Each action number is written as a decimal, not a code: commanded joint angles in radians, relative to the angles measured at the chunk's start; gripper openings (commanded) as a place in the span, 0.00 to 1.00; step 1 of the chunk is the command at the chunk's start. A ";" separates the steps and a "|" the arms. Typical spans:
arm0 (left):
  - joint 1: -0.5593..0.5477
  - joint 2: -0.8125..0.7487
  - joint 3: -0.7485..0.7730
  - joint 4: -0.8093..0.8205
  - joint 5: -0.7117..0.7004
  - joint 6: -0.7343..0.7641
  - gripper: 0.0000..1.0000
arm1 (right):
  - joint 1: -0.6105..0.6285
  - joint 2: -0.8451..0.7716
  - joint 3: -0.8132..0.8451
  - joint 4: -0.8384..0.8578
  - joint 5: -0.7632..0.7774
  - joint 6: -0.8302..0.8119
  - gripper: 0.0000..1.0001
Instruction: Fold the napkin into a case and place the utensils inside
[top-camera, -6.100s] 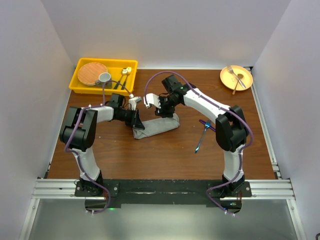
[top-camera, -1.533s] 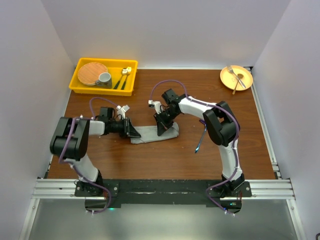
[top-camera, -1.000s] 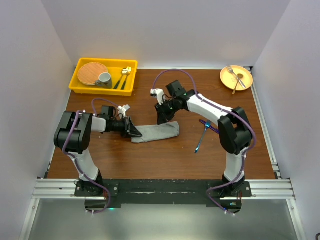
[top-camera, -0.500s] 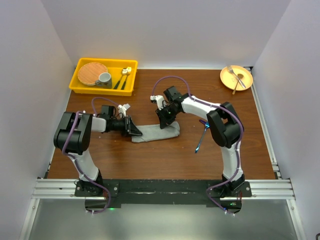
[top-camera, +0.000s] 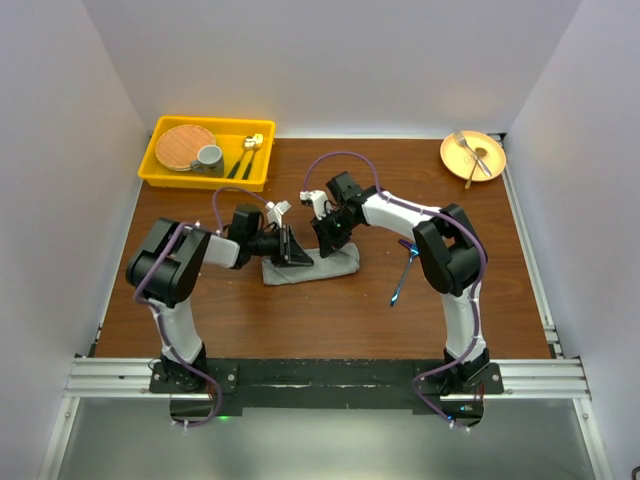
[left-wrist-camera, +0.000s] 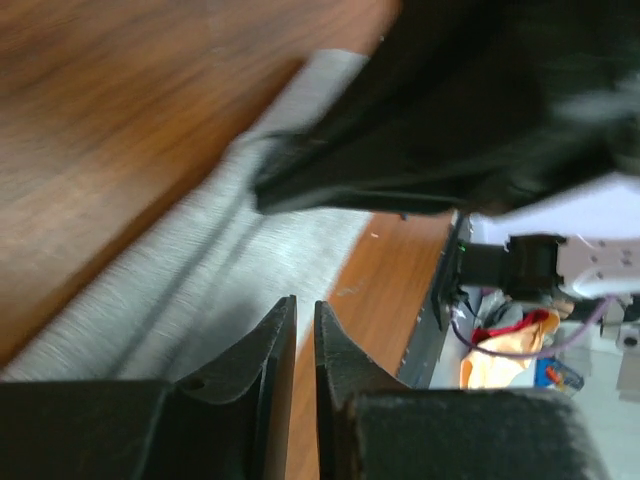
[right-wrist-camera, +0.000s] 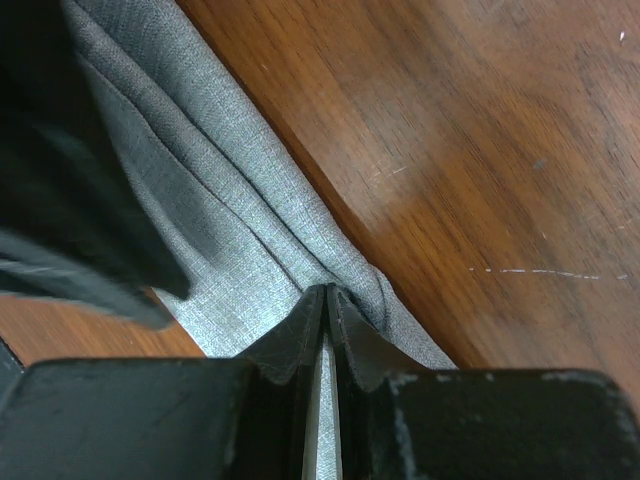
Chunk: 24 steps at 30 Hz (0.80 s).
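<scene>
On the desk our napkin sits mid-desk, folded to a narrow strip. It looks soft and floppy, so we'd grab it at an edge fold. Right pincer is clenched on a pucker of it; left pincer hangs over it nearly closed, can't tell if it nips any.

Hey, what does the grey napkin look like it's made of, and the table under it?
The napkin looks like woven fabric, matte grey; a fine weave and soft creases show. The table seems to be wood or wood-look laminate, reddish-brown with a slight sheen; grain streaks and faint scratches show, but which one is unclear.
</scene>
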<state>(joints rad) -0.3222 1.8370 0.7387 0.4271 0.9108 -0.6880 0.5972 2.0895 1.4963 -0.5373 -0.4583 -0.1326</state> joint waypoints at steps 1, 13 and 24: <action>-0.015 0.091 0.042 0.082 -0.108 -0.099 0.14 | 0.003 0.014 0.053 -0.010 0.026 0.022 0.11; -0.012 0.179 0.060 -0.021 -0.144 -0.059 0.11 | 0.001 -0.203 0.015 -0.136 0.263 -0.126 0.23; -0.012 0.185 0.079 -0.033 -0.139 -0.042 0.10 | 0.001 -0.191 -0.018 -0.125 0.334 -0.153 0.34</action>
<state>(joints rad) -0.3351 1.9839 0.8120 0.4450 0.8764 -0.7757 0.5972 1.8786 1.4719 -0.6590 -0.1692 -0.2592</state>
